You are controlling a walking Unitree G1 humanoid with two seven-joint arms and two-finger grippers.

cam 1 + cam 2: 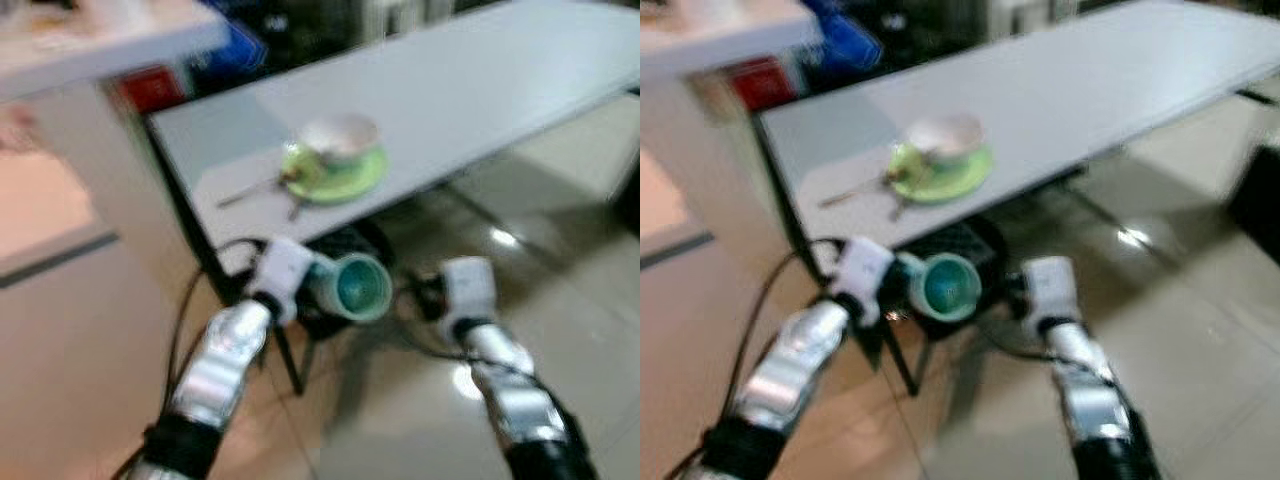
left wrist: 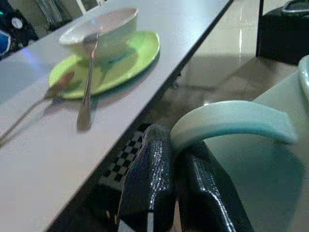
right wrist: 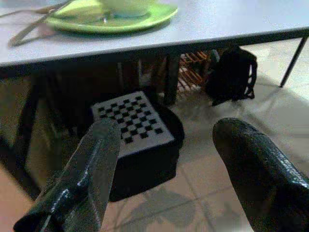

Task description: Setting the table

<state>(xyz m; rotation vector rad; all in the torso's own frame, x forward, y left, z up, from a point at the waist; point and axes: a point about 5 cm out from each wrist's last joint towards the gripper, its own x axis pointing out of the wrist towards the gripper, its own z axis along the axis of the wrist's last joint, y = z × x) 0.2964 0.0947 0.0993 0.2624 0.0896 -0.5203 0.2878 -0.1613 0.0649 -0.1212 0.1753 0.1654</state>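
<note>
While the head views are blurred, the setting looks partly laid: a green plate (image 1: 340,175) lies near the tabletop's (image 1: 480,90) near corner, a pale bowl (image 1: 340,138) sits on it, and a spoon (image 2: 34,104) and a second utensil (image 2: 87,92) lie at the plate's 8 o'clock, their ends touching or overlapping its rim. What kind the second utensil is cannot be told.

Not yet placed is the teal cup (image 1: 358,287). The left hand (image 2: 181,186) carries it, its two fingers pinched close together at the base of the cup's handle (image 2: 231,123), mouth turned back toward the camera. The cup hangs in the air short of the tabletop's edge, at roughly 6 o'clock from the plate and below the surface level. Judging from this, the cup has to be lifted over the edge and set down beside the plate; whether more pieces are due cannot be told.

The right hand (image 3: 164,164) is spread wide and empty, low and just to the cup's 3 o'clock, facing under the tabletop.

Around: a dark block with a checkerboard top (image 3: 133,121) sits on the floor (image 1: 560,250) beneath the tabletop, a black bag (image 3: 231,75) lies farther under, and thin black legs (image 3: 292,63) stand there. The tabletop's front edge is the main obstacle to the cup's rise; the plate and utensils crowd the landing spot.
</note>
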